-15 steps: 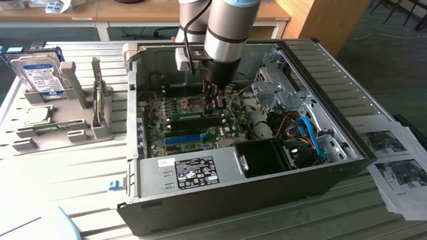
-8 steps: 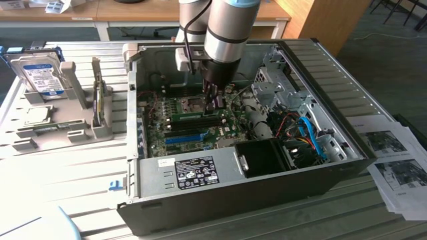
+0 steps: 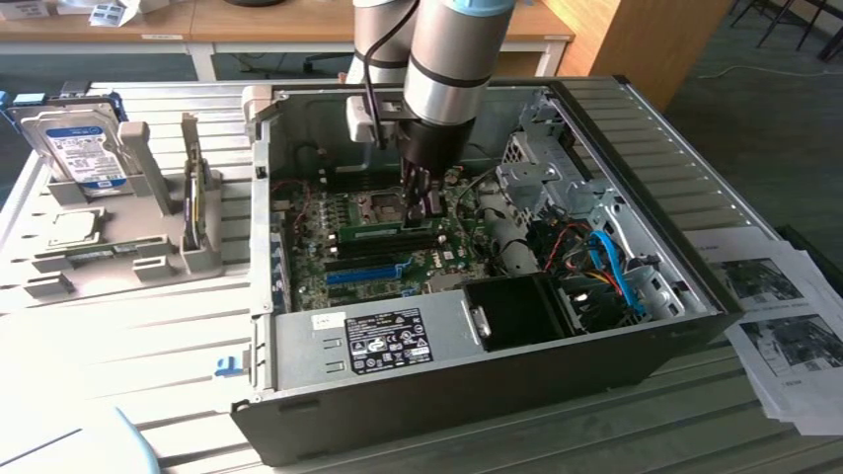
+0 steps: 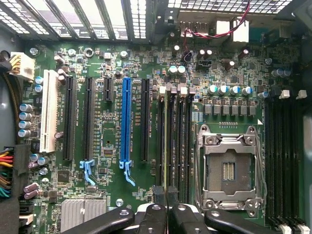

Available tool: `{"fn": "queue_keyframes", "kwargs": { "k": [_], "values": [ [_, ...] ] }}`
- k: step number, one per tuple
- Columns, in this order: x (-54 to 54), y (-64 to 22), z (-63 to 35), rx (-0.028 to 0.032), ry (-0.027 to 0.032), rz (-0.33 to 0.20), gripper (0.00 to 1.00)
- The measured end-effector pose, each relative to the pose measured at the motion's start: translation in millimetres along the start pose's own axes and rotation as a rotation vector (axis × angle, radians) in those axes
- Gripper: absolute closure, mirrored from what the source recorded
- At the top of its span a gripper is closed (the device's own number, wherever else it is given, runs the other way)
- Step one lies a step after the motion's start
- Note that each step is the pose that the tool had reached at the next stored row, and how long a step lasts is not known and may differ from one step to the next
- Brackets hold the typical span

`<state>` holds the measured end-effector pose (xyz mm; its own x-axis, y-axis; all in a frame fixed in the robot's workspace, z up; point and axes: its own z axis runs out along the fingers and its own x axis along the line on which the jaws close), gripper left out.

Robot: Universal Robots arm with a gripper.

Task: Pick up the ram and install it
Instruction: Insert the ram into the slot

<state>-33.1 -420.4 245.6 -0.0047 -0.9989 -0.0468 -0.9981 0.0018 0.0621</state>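
**Ram gripped over the memory slots**

The gripper [image 3: 424, 209] reached down into the open computer case [image 3: 527, 385]. In the wrist view its fingers were drawn narrow, pinched on the top edge of the ram [image 4: 166, 141]. The ram stood on edge in line with the black memory slots, between the blue slot [image 4: 126, 122] and the CPU socket [image 4: 228, 168]. In the exterior view the ram [image 3: 375, 235] showed as a green strip on the motherboard [image 3: 310, 255], running from the fingers toward the exterior view's left, just beyond the blue slot. How deep it sat could not be told. The hard drive [image 3: 82, 148] stood upright in a grey stand [image 3: 145, 168], well apart at the exterior view's left of the case.
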Motion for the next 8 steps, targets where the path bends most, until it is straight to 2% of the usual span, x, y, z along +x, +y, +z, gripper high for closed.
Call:
{"fn": "queue_keyframes", "kwargs": {
  "k": [8],
  "values": [
    [1.1,-0.3,4.5,0.0000,0.0002,0.000,0.89]
  ]
}}
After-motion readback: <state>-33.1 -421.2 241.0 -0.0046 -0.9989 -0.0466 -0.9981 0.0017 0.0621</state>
